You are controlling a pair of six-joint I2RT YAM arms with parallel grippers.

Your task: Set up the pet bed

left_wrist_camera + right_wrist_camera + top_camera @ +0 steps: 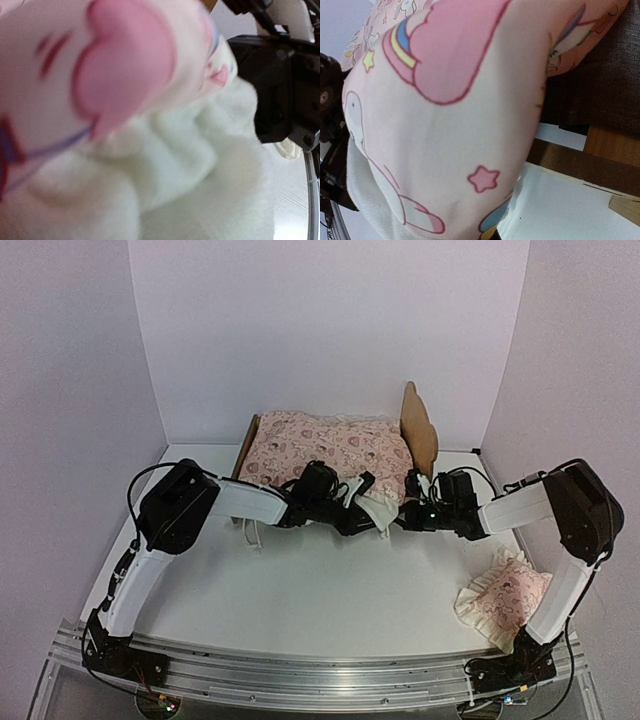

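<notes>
Cover (320, 445) draped over the pet bed (418, 430), with my left gripper (362, 502) and right gripper (410, 512) at the bed's near edge, grip state indiscernible to me; pillow (505, 600), well apart from the bed, not yet placed.

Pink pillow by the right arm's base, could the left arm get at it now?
Probably not. The pillow lies far right beside the right arm's base, and the left arm is stretched to the cover on the pet bed.
</notes>
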